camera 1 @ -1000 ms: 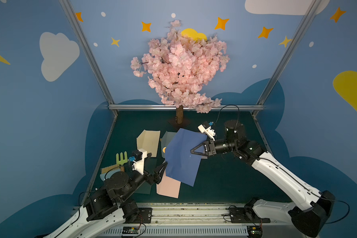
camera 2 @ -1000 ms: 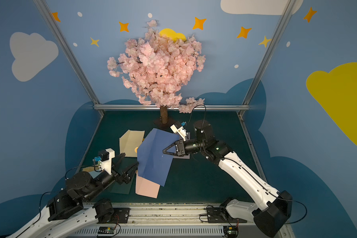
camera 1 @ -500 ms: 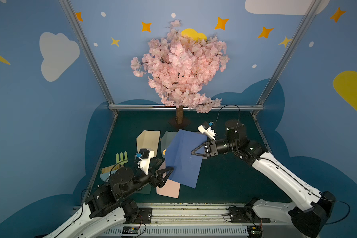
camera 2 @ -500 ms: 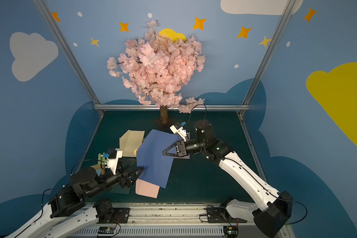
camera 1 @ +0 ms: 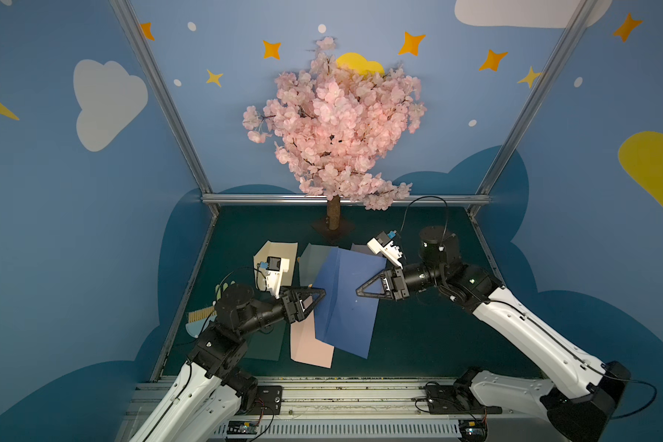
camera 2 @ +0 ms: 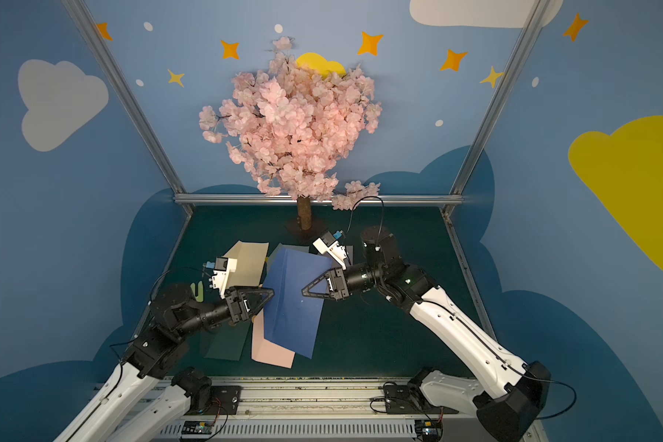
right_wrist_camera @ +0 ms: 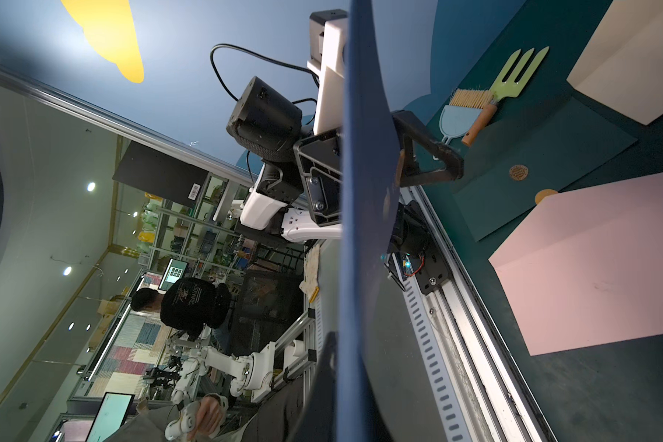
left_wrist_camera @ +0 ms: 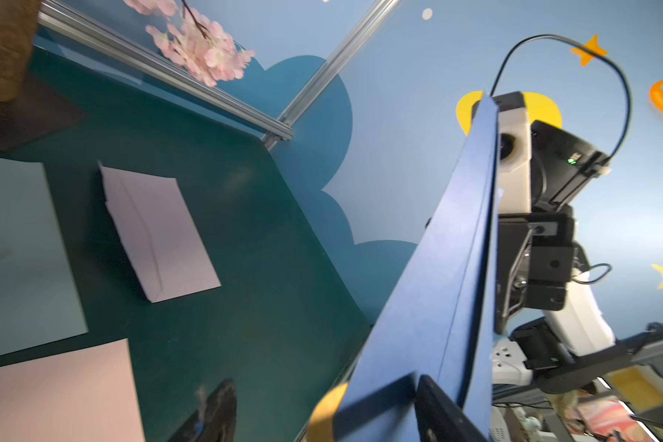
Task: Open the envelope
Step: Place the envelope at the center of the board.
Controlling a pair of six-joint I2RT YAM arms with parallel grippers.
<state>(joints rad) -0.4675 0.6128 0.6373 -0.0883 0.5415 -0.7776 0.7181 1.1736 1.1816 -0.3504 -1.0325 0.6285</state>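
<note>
A blue envelope (camera 1: 345, 302) (camera 2: 295, 302) hangs upright above the table, and my right gripper (camera 1: 358, 292) (camera 2: 303, 291) is shut on its right side. The right wrist view shows it edge-on (right_wrist_camera: 360, 191), pinched between my right gripper's (right_wrist_camera: 345, 402) dark fingers. My left gripper (camera 1: 316, 302) (camera 2: 264, 302) is open at the envelope's left edge. In the left wrist view one of its fingers (left_wrist_camera: 437, 413) lies against the envelope's blue face (left_wrist_camera: 437, 298), while the second finger (left_wrist_camera: 215, 413) stands apart over the table. I cannot tell whether the flap is between them.
Flat on the green table lie a pink envelope (camera 1: 311, 344), a cream one (camera 1: 280, 252), a dark green one (camera 1: 263, 344) and a pale lilac one (left_wrist_camera: 161, 229). A blossom tree (camera 1: 333, 218) stands at the back. A brush and a green fork (right_wrist_camera: 475, 114) lie at the left.
My left arm has moved right to the blue envelope's left edge, and its jaws have narrowed. The right gripper has kept the envelope held up in place.
</note>
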